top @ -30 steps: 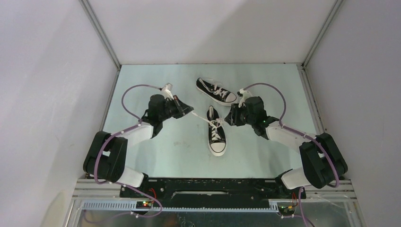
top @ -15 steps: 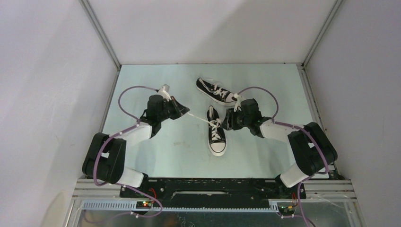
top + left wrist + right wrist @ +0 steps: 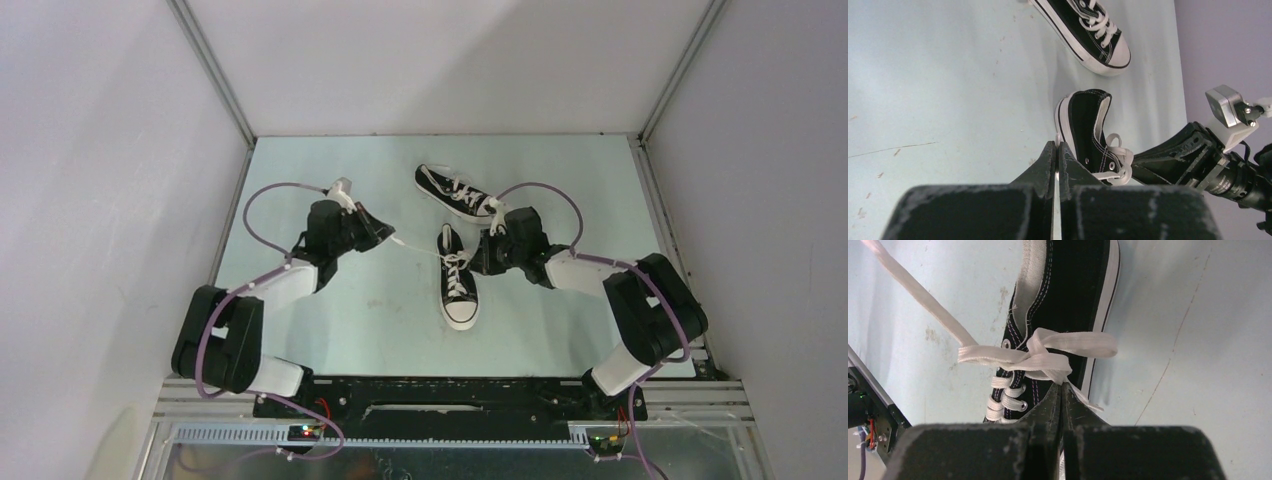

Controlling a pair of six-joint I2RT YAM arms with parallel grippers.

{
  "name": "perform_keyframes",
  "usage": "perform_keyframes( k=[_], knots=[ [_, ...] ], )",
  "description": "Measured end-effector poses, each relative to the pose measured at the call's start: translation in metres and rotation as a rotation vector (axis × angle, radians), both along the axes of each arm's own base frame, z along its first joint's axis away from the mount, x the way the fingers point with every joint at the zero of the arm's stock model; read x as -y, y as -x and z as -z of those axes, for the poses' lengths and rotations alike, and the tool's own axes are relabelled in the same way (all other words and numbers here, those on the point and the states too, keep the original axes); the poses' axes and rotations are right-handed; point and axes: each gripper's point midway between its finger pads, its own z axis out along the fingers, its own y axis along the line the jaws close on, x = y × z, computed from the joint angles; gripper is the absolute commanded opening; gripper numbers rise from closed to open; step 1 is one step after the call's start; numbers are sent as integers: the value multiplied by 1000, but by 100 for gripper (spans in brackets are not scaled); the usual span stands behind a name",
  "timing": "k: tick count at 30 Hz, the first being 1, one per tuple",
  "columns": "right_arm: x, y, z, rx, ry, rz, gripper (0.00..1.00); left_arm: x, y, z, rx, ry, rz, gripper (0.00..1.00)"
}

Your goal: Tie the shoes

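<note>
Two black sneakers with white laces, soles and toe caps lie on the pale green table. The near shoe (image 3: 457, 277) points its toe toward me; the far shoe (image 3: 458, 192) lies at an angle behind it. My left gripper (image 3: 386, 234) is shut on a white lace end (image 3: 415, 247) stretched taut leftward from the near shoe (image 3: 1088, 130). My right gripper (image 3: 483, 252) is shut on the other lace (image 3: 1048, 362) right at the shoe's top eyelets, where the laces cross in a loose knot. The far shoe (image 3: 1083, 30) also shows in the left wrist view.
Grey walls with metal frame rails enclose the table on three sides. The arm bases and a black rail (image 3: 450, 395) sit at the near edge. Purple cables loop above both wrists.
My left gripper has pulled its lace farther left and back, drawing it tauter. My right gripper has moved left, closer to the near shoe's top eyelets.
</note>
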Motion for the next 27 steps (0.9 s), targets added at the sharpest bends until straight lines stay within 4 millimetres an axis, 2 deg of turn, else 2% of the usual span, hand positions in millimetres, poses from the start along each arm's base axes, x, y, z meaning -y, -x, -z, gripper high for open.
perform_keyframes(
  k=[3, 6, 9, 12, 17, 22, 27],
  knots=[
    [5, -1, -4, 5, 15, 21, 0, -7, -2, -6, 19, -4, -30, 0],
    [18, -9, -19, 60, 32, 89, 0, -17, -2, -9, 36, -13, -71, 0],
    [42, -23, -37, 116, 48, 206, 0, -29, -1, -8, 39, -29, -119, 0],
    [79, -36, -47, 146, 76, 373, 0, -42, -1, -3, 27, -58, -178, 0],
    [135, -40, -36, 103, 129, 611, 0, -66, 1, -1, 19, -116, -292, 0],
    [175, -33, -19, 20, 190, 799, 0, -91, 6, -11, 54, -161, -416, 0],
    [211, -23, -19, -17, 237, 991, 0, -107, 16, -15, 83, -180, -483, 0]
  ],
)
